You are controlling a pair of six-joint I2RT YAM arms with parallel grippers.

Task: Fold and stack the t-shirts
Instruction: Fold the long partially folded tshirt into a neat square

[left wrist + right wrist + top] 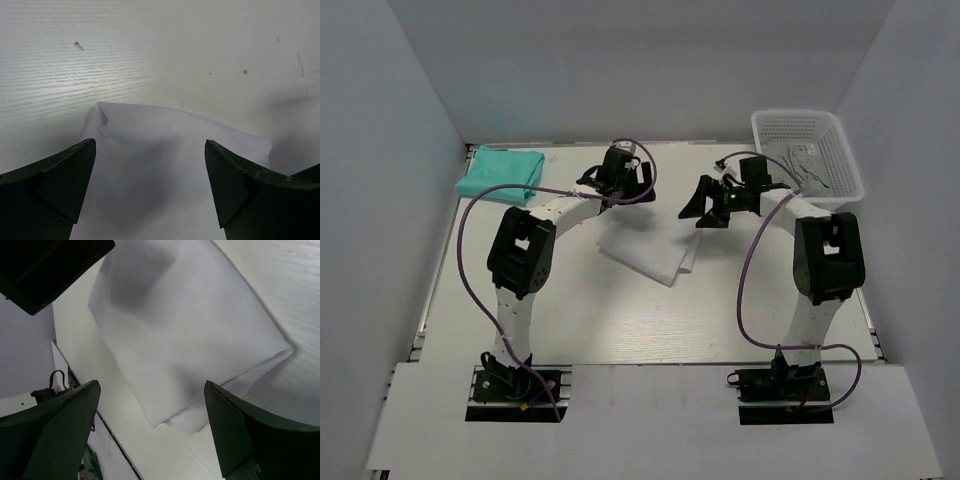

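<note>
So the white t-shirt (645, 248) is lying folded into a rough rectangle in the middle of the table (620, 325), sitting a bit crooked, with its layered edges showing at one corner in the right wrist view. The teal t-shirt (502, 172) is already folded too and lies at the far left corner, well apart from the white one.

Both arms are reaching out over the white shirt. The left gripper (150, 146) is over its far edge with the fingers spread wide and nothing between them. Its camera just shows a soft corner of white cloth and bare table beyond. The right gripper (152, 385) is on the shirt's right side, also spread wide and holding nothing, looking down on the folded cloth. Can't tell from here whether either one actually touches the fabric.

There's a white mesh basket (800, 114) at the far right corner, just past the right arm.
</note>
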